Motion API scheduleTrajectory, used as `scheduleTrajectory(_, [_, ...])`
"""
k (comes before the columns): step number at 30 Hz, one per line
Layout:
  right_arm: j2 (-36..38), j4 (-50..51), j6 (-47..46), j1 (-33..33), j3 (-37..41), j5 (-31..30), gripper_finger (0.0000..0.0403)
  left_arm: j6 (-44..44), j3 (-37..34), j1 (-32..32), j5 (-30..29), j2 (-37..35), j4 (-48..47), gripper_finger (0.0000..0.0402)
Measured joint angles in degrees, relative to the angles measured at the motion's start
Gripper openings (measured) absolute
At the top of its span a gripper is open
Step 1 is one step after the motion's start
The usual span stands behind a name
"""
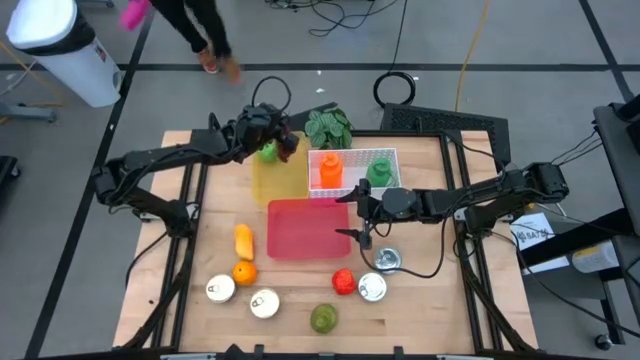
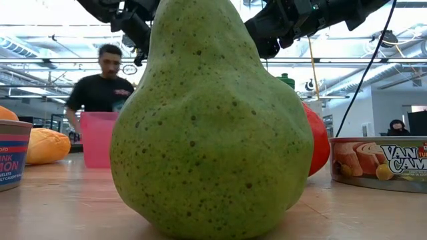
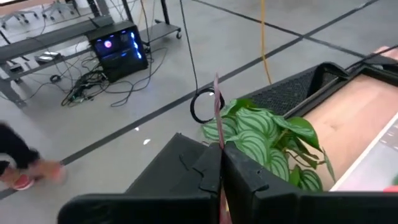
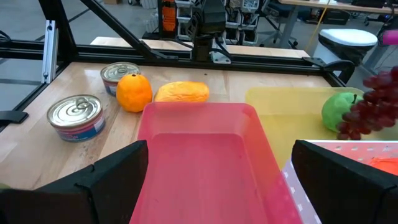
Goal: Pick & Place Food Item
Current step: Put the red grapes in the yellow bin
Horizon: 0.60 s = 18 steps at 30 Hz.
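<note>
My left gripper [image 1: 277, 138] is at the table's far left, over the yellow bin [image 1: 280, 180], shut on a bunch of dark red grapes [image 4: 372, 104]. The grapes hang beside a green apple [image 4: 339, 112] that lies in that bin. My right gripper [image 1: 358, 218] hovers open over the empty pink bin [image 1: 305, 230], its fingers spread wide in the right wrist view [image 4: 217, 155]. A green pear [image 1: 323, 318] stands on its base near the table's near edge and fills the low view [image 2: 207, 120]. My left gripper pinches a thin pinkish stem [image 3: 217, 106] between its two shut fingers [image 3: 249, 171]; the stem sticks out past the fingertips. The grape bunch hangs below the gripper over the yellow bin. Whether its lowest grapes touch the bin I cannot tell.
A white basket [image 1: 395, 155] holds an orange item [image 1: 330, 170] and a green one [image 1: 380, 172]; a leafy plant [image 1: 328, 127] stands behind it. On the near table lie a mango [image 1: 243, 240], an orange [image 1: 244, 272], a tomato [image 1: 343, 282] and several cans [image 1: 372, 288]. A person [image 2: 103, 87] walks beyond the table.
</note>
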<state>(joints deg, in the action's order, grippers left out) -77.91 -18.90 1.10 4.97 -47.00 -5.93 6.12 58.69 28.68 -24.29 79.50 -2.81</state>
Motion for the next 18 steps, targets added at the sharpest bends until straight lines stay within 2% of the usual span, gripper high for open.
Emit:
scheduleTrajectory(7, [0.0,-0.01,0.0,-0.02,0.0,0.0,0.0377,0.4,-6.05,1.11,3.23,0.0,10.05,0.001])
scheduleTrajectory(18, [0.0,-0.02,0.02,-0.01,0.02,0.0,0.0377,1.87,-9.58,1.29,3.27,0.0,12.53,0.0005])
